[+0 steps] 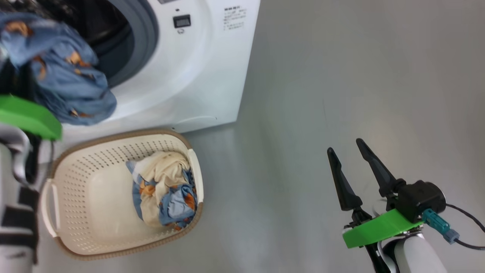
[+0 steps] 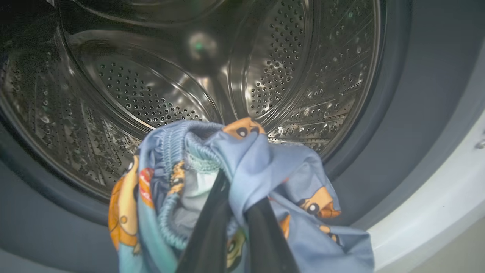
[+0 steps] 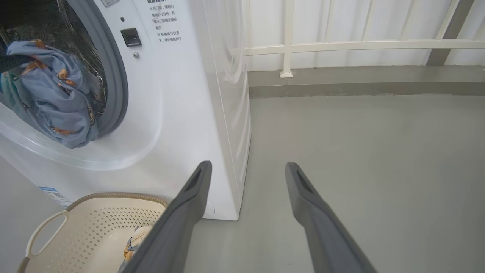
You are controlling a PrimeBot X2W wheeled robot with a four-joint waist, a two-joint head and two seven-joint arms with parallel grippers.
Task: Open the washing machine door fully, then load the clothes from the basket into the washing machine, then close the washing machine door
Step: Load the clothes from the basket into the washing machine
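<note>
Left gripper [image 2: 237, 199]: clenched on a bunched fold of the blue printed garment [image 2: 261, 159], dark fingers buried in the cloth near its elastic hem. The garment hangs from the grip at the mouth of the washing machine [image 1: 197, 68], on the far left of the scene. Its lower part trails down in front of the grey-blue gasket [image 2: 398, 132] and the white front rim; whether it touches them I cannot tell. The gripper points into the steel drum [image 2: 151, 98], where no laundry can be seen on the perforated wall. The basket [image 1: 75, 148] sits on the floor [image 1: 322, 76] just in front of the machine, near left. The remaining clothes [image 1: 163, 193], cream-beige with blue and orange pieces, are bundled against its right wall. Right gripper [image 1: 344, 146]: jaws wide apart, grasping nothing, hovering over bare floor on the near right, well apart from machine and basket. Judgement: the loading step is in hand, with the first garment at the threshold and not yet in the drum. The next move calls for carrying the left gripper further in past the gasket before letting go, so the trailing tail follows and does not hang over the lip. Then return to the basket for the rest; closing the door comes after that.
</note>
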